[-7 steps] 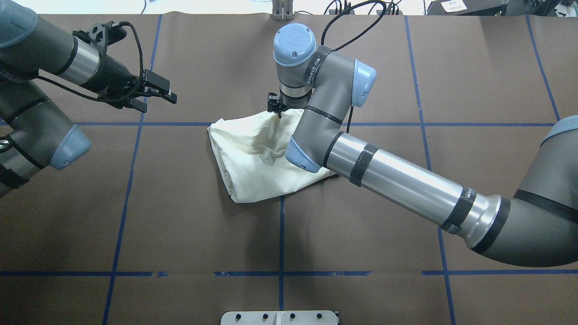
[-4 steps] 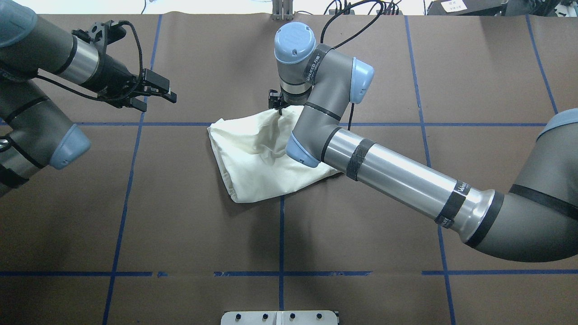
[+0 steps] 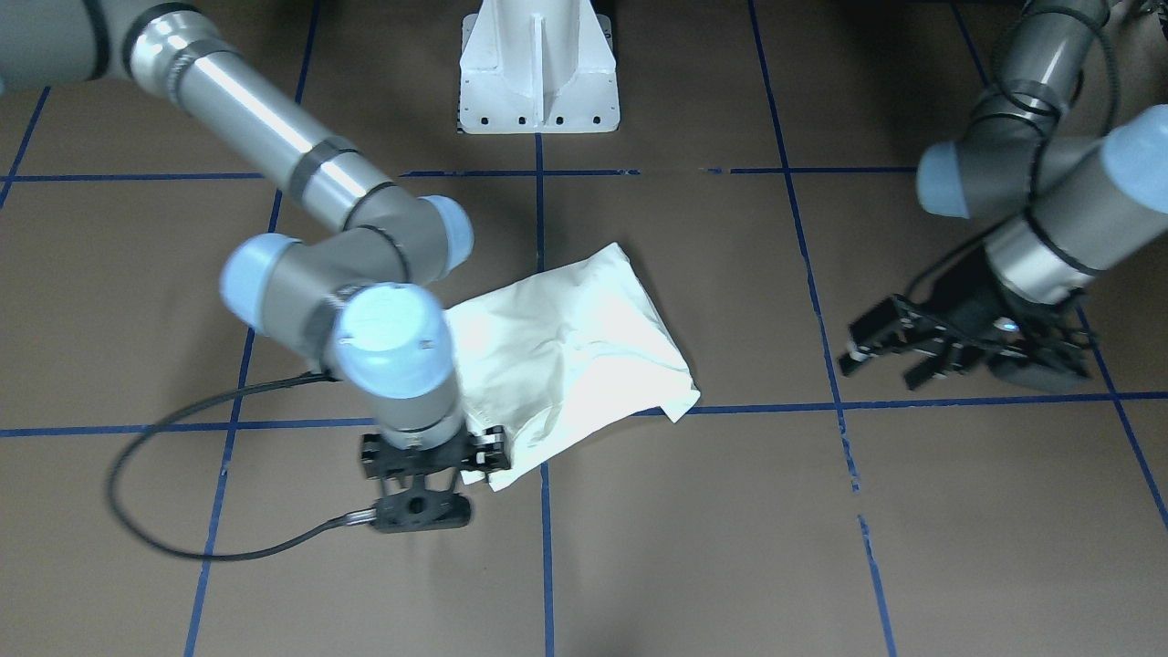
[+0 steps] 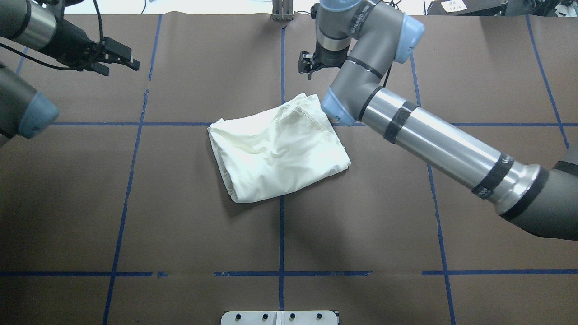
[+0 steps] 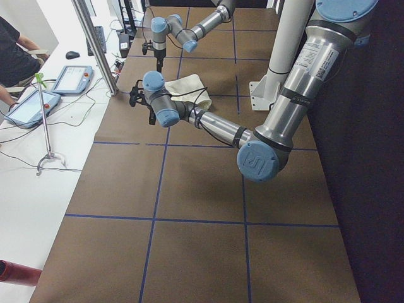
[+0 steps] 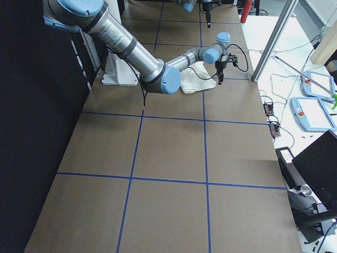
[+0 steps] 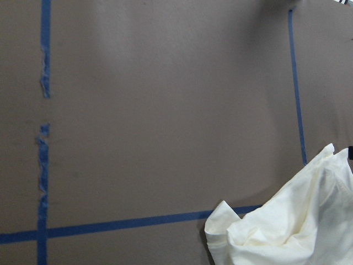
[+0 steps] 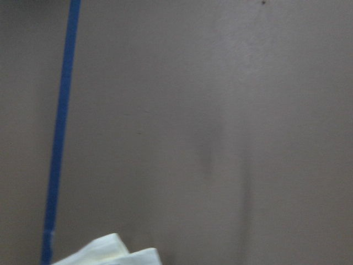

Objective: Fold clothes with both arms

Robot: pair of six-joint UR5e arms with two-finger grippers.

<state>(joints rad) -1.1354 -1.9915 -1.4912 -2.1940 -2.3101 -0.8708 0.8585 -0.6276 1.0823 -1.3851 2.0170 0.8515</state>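
Note:
The cream-white T-shirt (image 4: 275, 151) lies folded into a rumpled rectangle at the table's middle, plain side up with the print hidden. It also shows in the front view (image 3: 570, 351) and at the lower edges of the left wrist view (image 7: 292, 229) and the right wrist view (image 8: 105, 255). My right gripper (image 4: 307, 63) hangs above the table just beyond the shirt's far edge, pointing down, apart from the cloth (image 3: 429, 461). Its jaws look open and empty. My left gripper (image 4: 122, 67) is open and empty, high at the far left (image 3: 881, 365).
The brown table cover carries a grid of blue tape lines (image 4: 281, 234). The white pedestal base (image 3: 538, 82) stands at the robot's side. A side table with tablets (image 5: 72, 79), cables and a metal post (image 5: 95, 44) lies beyond the far edge, with a person (image 5: 12, 57) there.
My right gripper has moved up and away beyond the shirt's far edge; that edge now lies flat. My left gripper has drawn back to the far left.

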